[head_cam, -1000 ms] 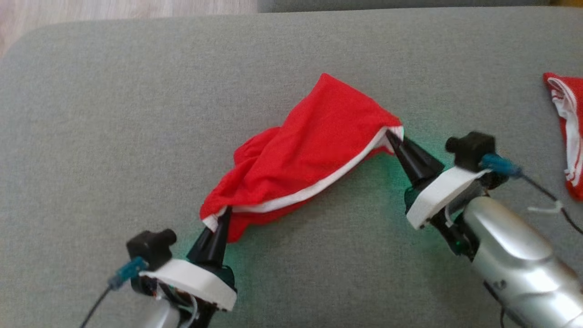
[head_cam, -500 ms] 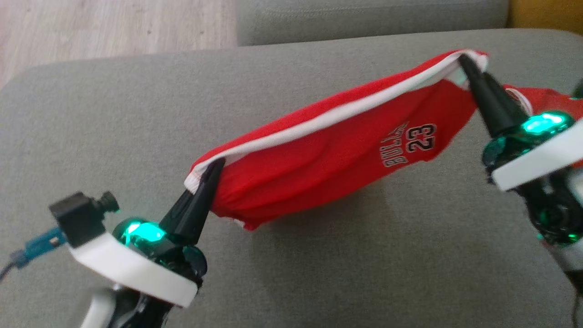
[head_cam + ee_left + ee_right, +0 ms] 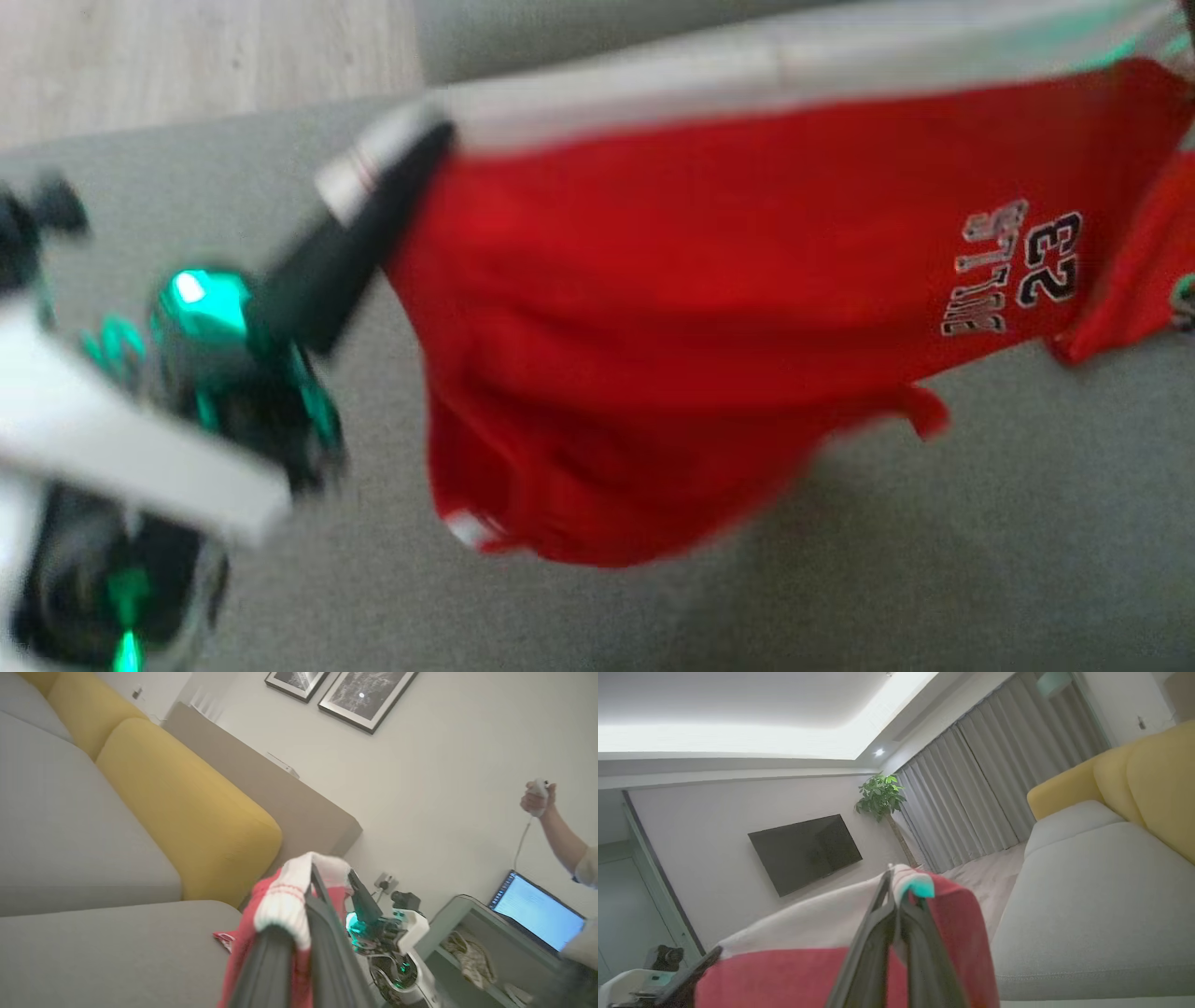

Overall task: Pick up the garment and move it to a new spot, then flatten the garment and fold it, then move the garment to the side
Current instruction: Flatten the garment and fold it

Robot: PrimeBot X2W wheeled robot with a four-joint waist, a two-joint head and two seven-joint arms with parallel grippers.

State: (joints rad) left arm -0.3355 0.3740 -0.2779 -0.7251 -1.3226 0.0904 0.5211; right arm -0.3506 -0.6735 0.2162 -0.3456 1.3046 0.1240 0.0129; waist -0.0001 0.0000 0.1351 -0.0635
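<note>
Over the grey sofa, the red garment hangs stretched by its white waistband, apparently clear of the cushion; left hand and right hand each clamp a waistband end; pick-up looks done; placing, flattening, folding and moving aside remain.

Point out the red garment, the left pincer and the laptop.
red garment [image 3: 672,308]: head view, middle of the red fabric.
left pincer [image 3: 425,154]: head view, between its fingertips.
laptop [image 3: 537,910]: left wrist view, lit screen.
</note>
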